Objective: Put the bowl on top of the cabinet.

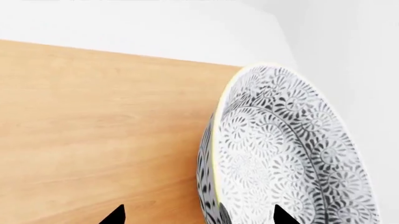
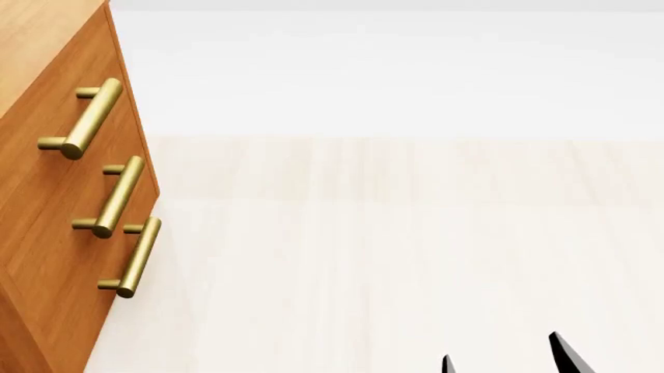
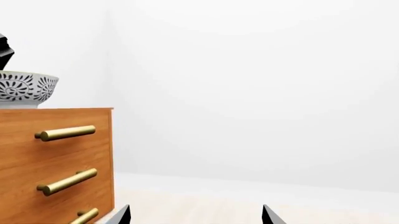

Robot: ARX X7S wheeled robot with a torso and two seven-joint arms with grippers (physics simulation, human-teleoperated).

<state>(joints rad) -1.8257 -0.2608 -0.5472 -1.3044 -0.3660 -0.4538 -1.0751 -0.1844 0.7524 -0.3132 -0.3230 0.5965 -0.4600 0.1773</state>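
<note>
Left gripper (image 1: 198,215) astride floral bowl (image 1: 281,154), seemingly upright.

Orange-brown wooden cabinet (image 3: 56,163) with lighter wood top (image 1: 100,135) stands on pale wood-look floor (image 2: 415,256), before plain white wall. Three brass-coloured cylindrical bar handles (image 2: 89,116) run down its drawer fronts. Deep round white bowl with dense grey-black floral pattern, pale rim (image 3: 28,88) sits upright on cabinet top, near top's edge in left wrist view.
</note>
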